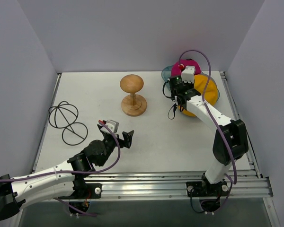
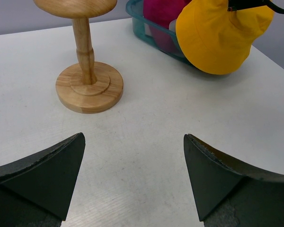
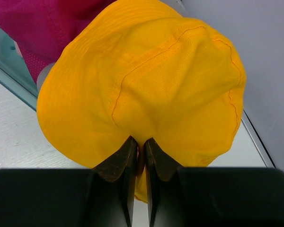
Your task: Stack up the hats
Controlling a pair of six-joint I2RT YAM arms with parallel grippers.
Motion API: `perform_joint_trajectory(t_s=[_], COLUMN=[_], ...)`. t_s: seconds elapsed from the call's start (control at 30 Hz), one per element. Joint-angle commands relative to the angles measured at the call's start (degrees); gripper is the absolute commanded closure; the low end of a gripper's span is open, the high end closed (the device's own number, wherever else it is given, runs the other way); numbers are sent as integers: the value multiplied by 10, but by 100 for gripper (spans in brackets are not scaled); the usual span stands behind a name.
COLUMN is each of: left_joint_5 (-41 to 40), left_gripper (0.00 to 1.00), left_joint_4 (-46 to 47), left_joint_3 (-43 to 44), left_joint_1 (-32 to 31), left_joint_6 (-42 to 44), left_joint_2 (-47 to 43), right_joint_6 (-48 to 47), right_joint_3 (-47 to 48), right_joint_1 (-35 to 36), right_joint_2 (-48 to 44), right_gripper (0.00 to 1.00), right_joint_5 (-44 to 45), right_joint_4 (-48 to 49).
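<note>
A mustard yellow hat hangs over the near rim of a teal bin at the back right, and my right gripper is shut on a fold of its fabric. Seen from the top camera, the right gripper sits at the left edge of the yellow hat. A magenta cap lies in the bin behind it, also showing as the magenta cap in the right wrist view. My left gripper hovers open over bare table at the front left, nothing between its fingers.
A round-topped wooden stand rises at the table's middle back, straight ahead of the left gripper. A black wire-frame stand is upright at the left. The side walls close in on both sides.
</note>
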Motion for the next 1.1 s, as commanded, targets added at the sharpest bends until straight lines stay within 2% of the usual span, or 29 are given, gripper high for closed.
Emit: perform_joint_trajectory(t_s=[0.0, 0.27, 0.4, 0.6, 0.87, 1.07], left_joint_5=[-9, -9, -10, -11, -11, -10], left_gripper=[6, 6, 6, 6, 6, 6], left_joint_4=[29, 28, 27, 27, 28, 28], left_joint_3=[10, 10, 8, 7, 9, 9], left_joint_1=[1, 1, 1, 1, 1, 1], left_joint_6=[2, 3, 3, 3, 3, 3], left_joint_2=[1, 0, -2, -1, 1, 6], right_joint_6=[-3, -5, -10, -7, 6, -5], right_joint_3=[36, 76, 78, 90, 157, 161], right_joint_1=[-2, 0, 0, -1, 2, 3], right_joint_2=[-17, -2, -9, -17, -23, -33], right_gripper=[92, 89, 98, 98, 100, 100], right_joint_5=[35, 63, 64, 77, 93, 84], right_joint_4=[-34, -79, -79, -100, -165, -169])
